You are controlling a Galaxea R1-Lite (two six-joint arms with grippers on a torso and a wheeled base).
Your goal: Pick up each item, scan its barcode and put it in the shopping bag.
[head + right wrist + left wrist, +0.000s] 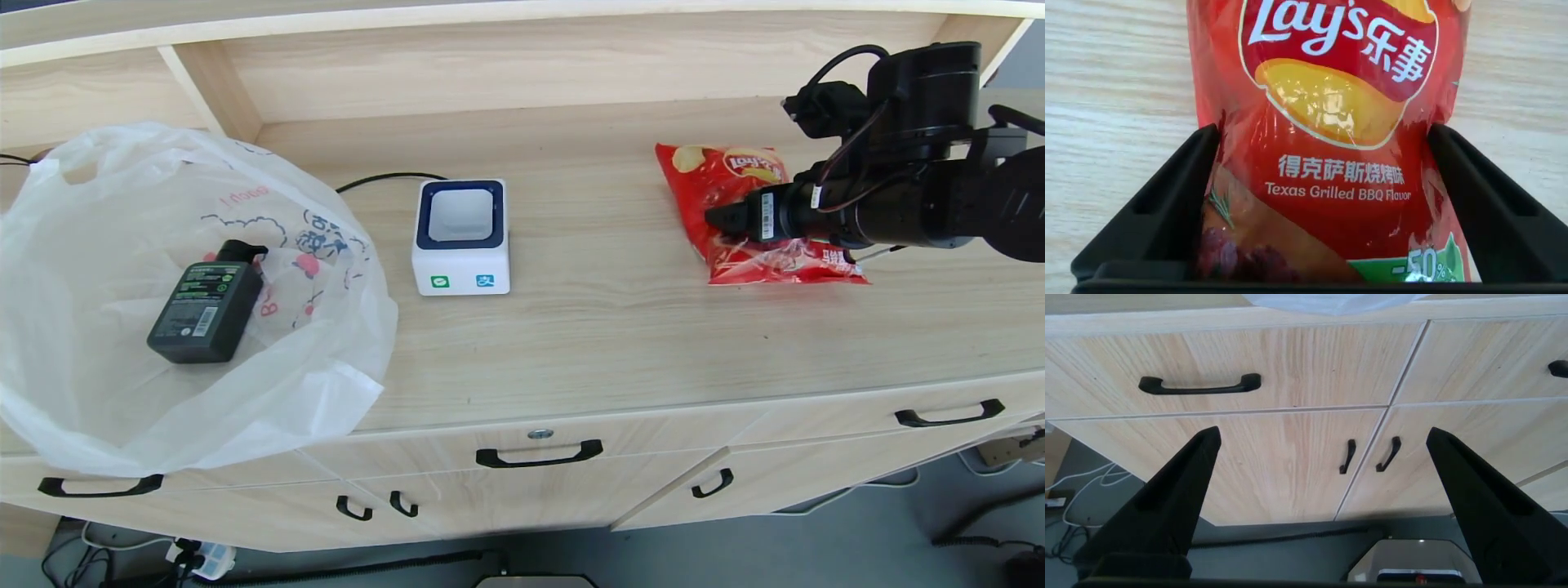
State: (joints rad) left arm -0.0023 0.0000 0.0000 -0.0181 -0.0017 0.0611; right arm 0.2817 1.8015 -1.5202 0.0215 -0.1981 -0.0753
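Chip bag lies flat on the counter, the right gripper fully open astride it, empty, seemingly ready to clamp.

chip bag partly hidden, shopping bag cropped at edge

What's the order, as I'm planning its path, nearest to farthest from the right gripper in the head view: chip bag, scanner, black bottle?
1. chip bag, far right, straddled by the right gripper.
2. scanner, mid-counter.
3. black bottle, far left, inside the shopping bag.
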